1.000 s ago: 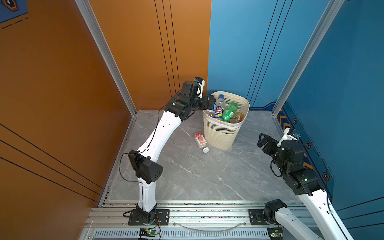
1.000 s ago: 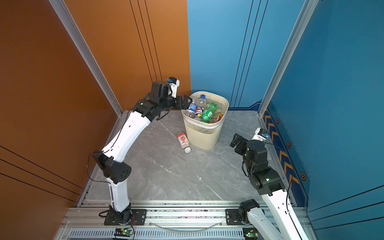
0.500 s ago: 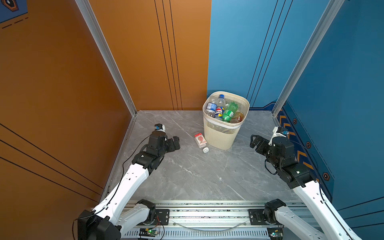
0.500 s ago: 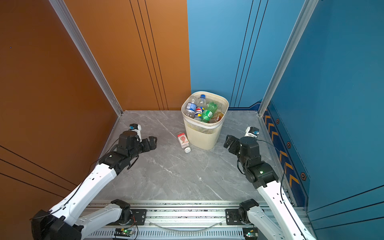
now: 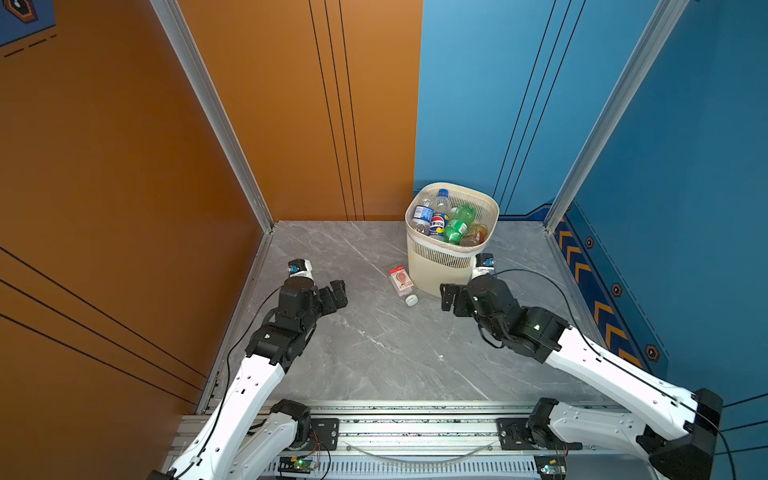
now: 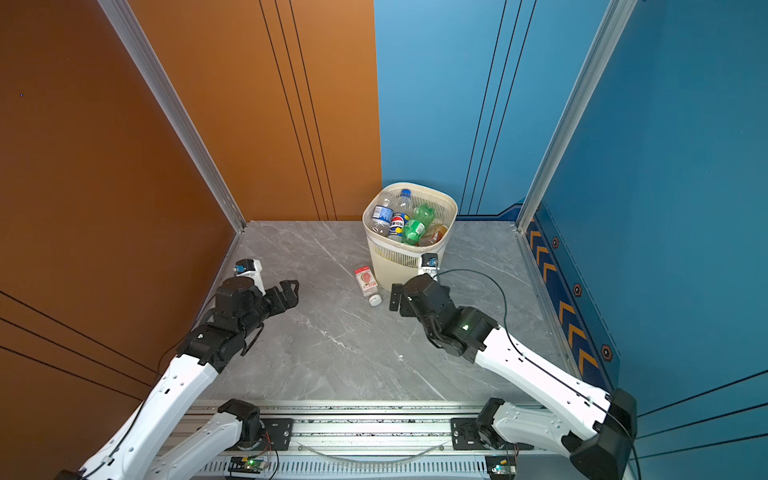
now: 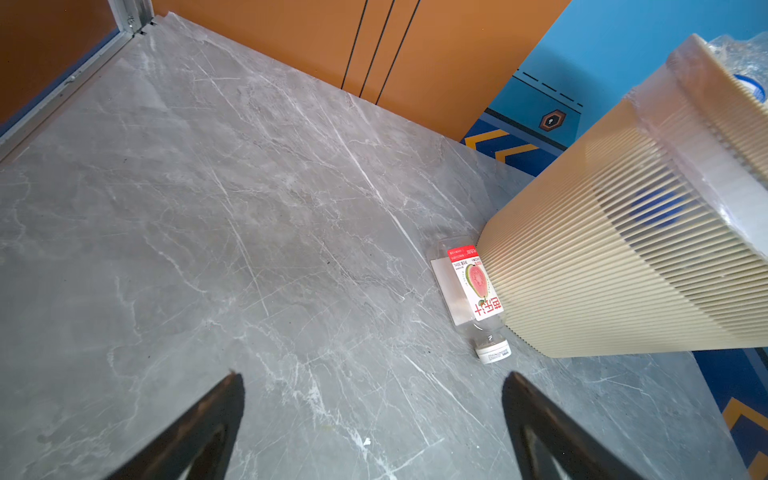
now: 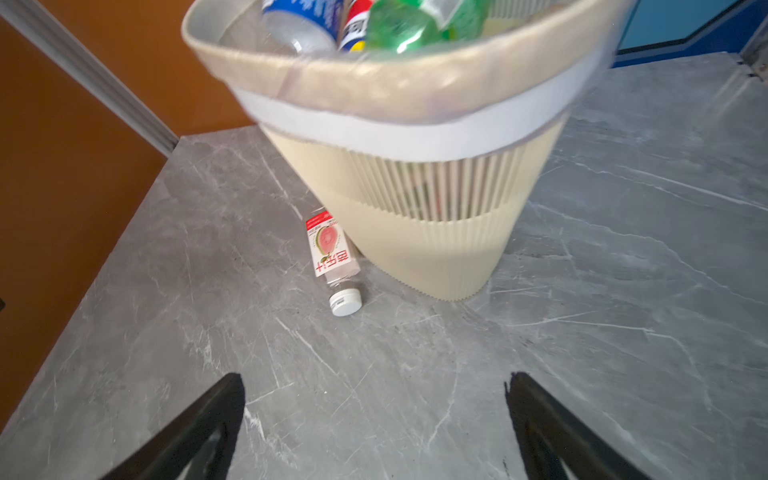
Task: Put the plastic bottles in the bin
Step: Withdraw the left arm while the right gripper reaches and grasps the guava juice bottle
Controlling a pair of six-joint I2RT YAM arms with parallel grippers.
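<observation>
The cream slatted bin (image 5: 436, 266) (image 6: 395, 266) stands at the back middle of the floor. In it lie several plastic bottles, among them a green one (image 5: 457, 224) (image 6: 415, 226) and a blue-labelled one (image 5: 423, 215). One clear bottle with a red and white label (image 5: 401, 281) (image 6: 366, 281) (image 7: 471, 286) (image 8: 331, 249) lies on the floor against the bin's left foot, white cap toward the front. My left gripper (image 5: 338, 293) (image 7: 374, 376) hangs open and empty, left of that bottle. Just right of the bottle's cap, in front of the bin (image 8: 436, 249), my right gripper (image 5: 448, 297) (image 8: 376, 376) is open and empty too.
Orange wall panels (image 5: 124, 166) close the left and back left, blue ones (image 5: 665, 166) the back right and right. Aluminium posts (image 5: 216, 120) stand at the corners. The arms' mounting rail (image 5: 415, 428) runs along the front of the grey marble floor (image 5: 374, 353).
My left arm has come back from the bin's rim and lower, above the floor on the left. My right gripper has moved left, toward the bin and the lying bottle.
</observation>
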